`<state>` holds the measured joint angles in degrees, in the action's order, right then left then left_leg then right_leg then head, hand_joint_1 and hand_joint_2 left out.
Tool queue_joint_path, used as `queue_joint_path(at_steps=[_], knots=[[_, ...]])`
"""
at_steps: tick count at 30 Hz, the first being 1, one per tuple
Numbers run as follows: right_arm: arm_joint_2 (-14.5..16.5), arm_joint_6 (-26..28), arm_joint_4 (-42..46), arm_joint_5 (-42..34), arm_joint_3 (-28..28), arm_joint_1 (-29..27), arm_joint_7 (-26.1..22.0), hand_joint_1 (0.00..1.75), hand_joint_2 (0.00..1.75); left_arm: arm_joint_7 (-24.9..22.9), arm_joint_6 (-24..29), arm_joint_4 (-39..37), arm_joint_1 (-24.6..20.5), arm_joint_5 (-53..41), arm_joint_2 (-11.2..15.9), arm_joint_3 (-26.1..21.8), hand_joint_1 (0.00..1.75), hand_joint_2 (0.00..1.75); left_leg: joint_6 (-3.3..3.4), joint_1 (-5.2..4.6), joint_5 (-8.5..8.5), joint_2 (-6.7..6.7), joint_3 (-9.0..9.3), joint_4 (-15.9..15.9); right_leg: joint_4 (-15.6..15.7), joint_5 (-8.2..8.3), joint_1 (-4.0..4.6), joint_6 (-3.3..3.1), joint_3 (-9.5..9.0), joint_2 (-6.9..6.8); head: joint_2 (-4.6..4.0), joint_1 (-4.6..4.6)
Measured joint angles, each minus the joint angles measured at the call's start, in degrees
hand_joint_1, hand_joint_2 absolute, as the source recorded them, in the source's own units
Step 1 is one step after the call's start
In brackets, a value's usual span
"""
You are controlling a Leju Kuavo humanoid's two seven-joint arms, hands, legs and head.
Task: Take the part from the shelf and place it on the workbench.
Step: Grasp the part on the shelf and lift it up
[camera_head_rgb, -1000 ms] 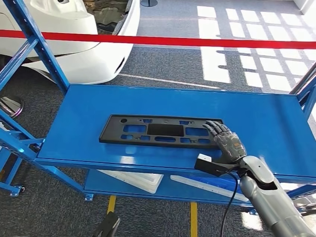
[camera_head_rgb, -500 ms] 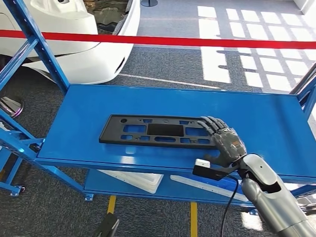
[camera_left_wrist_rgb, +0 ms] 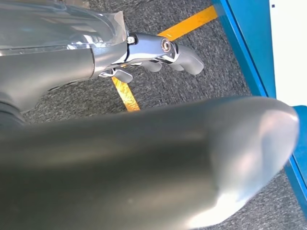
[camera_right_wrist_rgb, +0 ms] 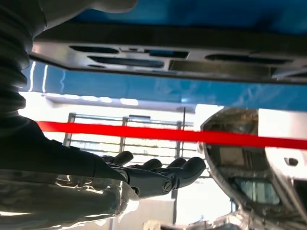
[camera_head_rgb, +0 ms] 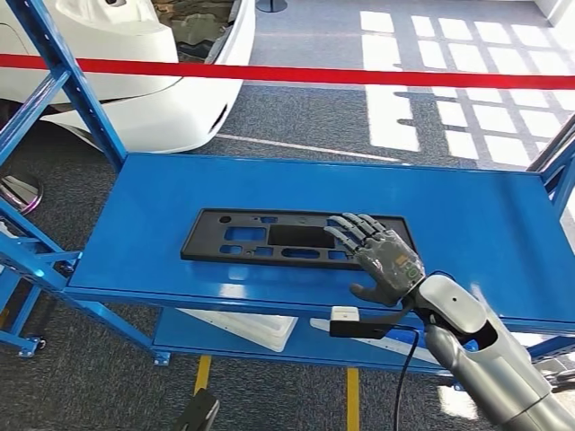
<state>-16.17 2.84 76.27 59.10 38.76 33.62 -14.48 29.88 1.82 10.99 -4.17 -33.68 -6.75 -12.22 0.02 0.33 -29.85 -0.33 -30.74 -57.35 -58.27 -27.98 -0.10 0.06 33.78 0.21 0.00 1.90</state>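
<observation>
Here, one flat black plastic frame part point(camera_head_rgb: 285, 237) with rectangular cut-outs, lying flat on the upper blue metal shelf point(camera_head_rgb: 170, 193) of a blue rack. Above its right end, one right robot hand point(camera_head_rgb: 381, 259), fingers spread apart and extended, holding nothing; contact with the part hard to tell. Seen from the right wrist, the same dark fingers point(camera_right_wrist_rgb: 163, 175) stretched out straight, apart from the part point(camera_right_wrist_rgb: 166, 57). One left robot hand point(camera_left_wrist_rgb: 159, 50) over grey carpet, fingers loosely curled, empty. On the lower shelf, two white flat parts point(camera_head_rgb: 254, 325). Behind the rack, one red barrier tape point(camera_head_rgb: 339, 74) and one white car body point(camera_head_rgb: 149, 81).
</observation>
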Motion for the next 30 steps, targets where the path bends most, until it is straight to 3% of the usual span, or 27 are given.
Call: queue_joint_path(at_steps=[4,9,23,30], knots=[[-0.8,-4.1,-2.6,-3.4,2.8,3.1,-0.7,0.00,1.75,0.1,-0.1,0.0,0.0,-0.5,-0.1,-0.3,0.00,0.00,0.01,-0.01,0.01,0.00,0.01,0.0,0.0,0.00,0.00,0.00,0.00,-0.01,0.00,0.00],[-2.4,-5.5,-5.8,-5.4,5.1,5.9,-1.5,0.00,1.75,0.1,-0.1,0.0,0.0,-0.8,-0.2,-0.9,0.00,0.00,0.02,-0.02,0.01,-0.01,0.00,0.0,0.0,0.01,-0.01,0.00,-0.01,-0.03,0.00,0.00],[-3.7,-6.3,-8.3,-5.7,8.5,8.8,1.1,0.00,1.75,0.2,0.0,0.0,0.0,-1.1,-0.2,-1.9,0.00,0.00,0.02,-0.01,0.01,-0.01,0.01,0.0,0.0,0.01,0.00,0.00,0.00,-0.03,0.00,0.00],[-3.4,-3.5,-12.6,-3.1,10.1,9.1,3.2,0.00,1.75,0.3,-0.1,0.0,-0.1,-1.9,-0.3,-2.4,0.00,0.00,0.02,-0.01,0.01,-0.01,-0.01,0.0,0.0,0.01,0.00,0.00,0.00,-0.04,0.00,0.00]])
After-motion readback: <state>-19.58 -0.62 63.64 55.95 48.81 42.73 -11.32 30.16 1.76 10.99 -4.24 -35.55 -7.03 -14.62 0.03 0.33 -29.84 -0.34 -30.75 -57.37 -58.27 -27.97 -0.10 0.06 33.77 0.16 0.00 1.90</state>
